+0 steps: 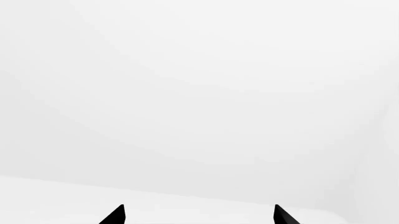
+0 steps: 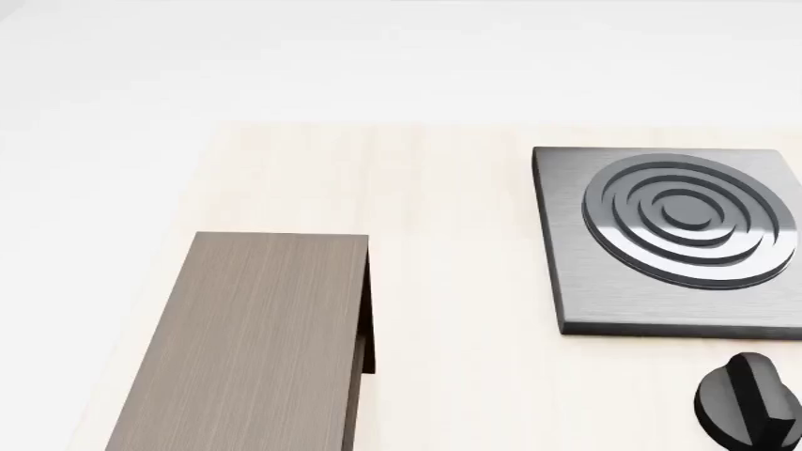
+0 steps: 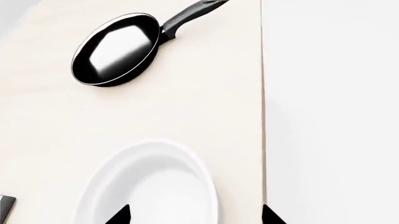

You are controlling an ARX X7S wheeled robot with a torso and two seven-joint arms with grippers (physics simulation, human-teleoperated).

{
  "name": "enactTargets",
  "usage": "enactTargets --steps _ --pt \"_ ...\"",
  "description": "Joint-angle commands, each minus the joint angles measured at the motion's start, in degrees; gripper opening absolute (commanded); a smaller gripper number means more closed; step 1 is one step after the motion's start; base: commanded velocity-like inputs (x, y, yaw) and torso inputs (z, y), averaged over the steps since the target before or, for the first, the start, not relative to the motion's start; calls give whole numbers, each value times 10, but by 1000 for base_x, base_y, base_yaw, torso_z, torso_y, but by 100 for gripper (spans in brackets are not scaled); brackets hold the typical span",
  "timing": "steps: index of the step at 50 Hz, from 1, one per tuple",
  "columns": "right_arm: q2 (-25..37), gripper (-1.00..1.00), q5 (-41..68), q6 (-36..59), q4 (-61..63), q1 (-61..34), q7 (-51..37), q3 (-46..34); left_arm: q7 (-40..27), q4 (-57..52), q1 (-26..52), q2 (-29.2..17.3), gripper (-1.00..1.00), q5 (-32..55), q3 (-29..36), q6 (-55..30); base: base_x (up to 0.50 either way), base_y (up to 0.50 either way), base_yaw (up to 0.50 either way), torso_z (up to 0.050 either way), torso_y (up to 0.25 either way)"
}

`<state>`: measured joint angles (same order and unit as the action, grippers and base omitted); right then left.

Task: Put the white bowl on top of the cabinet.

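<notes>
The white bowl [image 3: 149, 186] shows only in the right wrist view, glossy and deep, standing on the pale table near its edge. My right gripper [image 3: 194, 215] is open above it; one black fingertip [image 3: 119, 215] lies over the bowl, the other [image 3: 271, 216] past the table edge. The cabinet [image 2: 244, 343] shows in the head view at the lower left, with a flat grey-brown wood-grain top and a dark side. My left gripper [image 1: 198, 215] is open and empty, with only plain white surface before it. Neither gripper shows in the head view.
A black frying pan [image 3: 115, 49] with a long handle lies on the table beyond the bowl. A square grey stove plate [image 2: 670, 240] with concentric rings sits at the right, and a black knob [image 2: 748, 399] is below it. The table edge [image 3: 262, 93] runs beside the bowl.
</notes>
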<state>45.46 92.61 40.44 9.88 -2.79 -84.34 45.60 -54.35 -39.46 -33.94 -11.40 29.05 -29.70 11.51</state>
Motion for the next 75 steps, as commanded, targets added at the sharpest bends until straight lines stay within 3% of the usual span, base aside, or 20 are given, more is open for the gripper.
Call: enactTargets --steps 1,64,65,75 --pt "7 100 -4 -2 -35 -36 -2 -42 -2 2 2 -1 100 -3 3 -3 0 0 0 0 0" --pt "-60 100 -79 -29 -225 -35 155 -118 -12 14 16 -10 100 -27 23 -21 0 0 0 0 0" --pt "-61 -100 -79 -29 -227 -34 157 -116 -12 13 16 -10 100 -27 22 -21 0 0 0 0 0" --pt "-70 -100 -70 -34 -225 -17 164 -100 -13 10 13 -9 100 -26 21 -20 1 -1 0 -2 0"
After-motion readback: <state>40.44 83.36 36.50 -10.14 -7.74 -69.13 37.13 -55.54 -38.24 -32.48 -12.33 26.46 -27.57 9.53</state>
